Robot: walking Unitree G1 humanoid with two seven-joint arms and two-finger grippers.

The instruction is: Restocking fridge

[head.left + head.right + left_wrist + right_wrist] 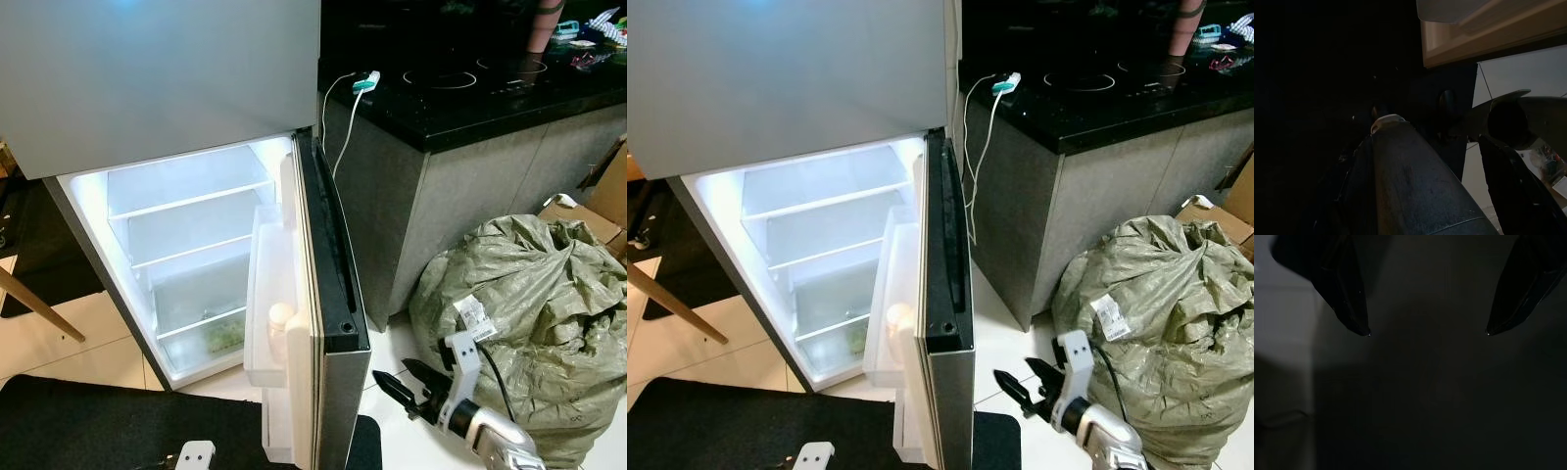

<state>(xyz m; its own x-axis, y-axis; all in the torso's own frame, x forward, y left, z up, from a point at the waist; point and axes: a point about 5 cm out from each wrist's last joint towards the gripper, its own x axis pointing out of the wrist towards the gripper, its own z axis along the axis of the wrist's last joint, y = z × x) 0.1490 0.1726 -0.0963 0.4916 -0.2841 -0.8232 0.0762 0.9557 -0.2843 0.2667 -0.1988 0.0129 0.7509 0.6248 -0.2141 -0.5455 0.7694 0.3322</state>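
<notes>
Right pincer (404, 381) is hovering released, fingers spread, low over the floor, with the open fridge door (328, 294) just to its left and the lit fridge (186, 255) interior beyond.

matt grey metal fridge door (157, 78), clear smooth plastic shelves (191, 201), glossy black countertop (470, 93), crinkled woven plastic sack (549, 313), glossy pale floor tiles (59, 343).

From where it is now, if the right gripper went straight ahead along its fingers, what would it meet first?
Most likely the outer face of the open fridge door; the right gripper, fingers open, points at it across bare floor, though depth is unclear.
</notes>
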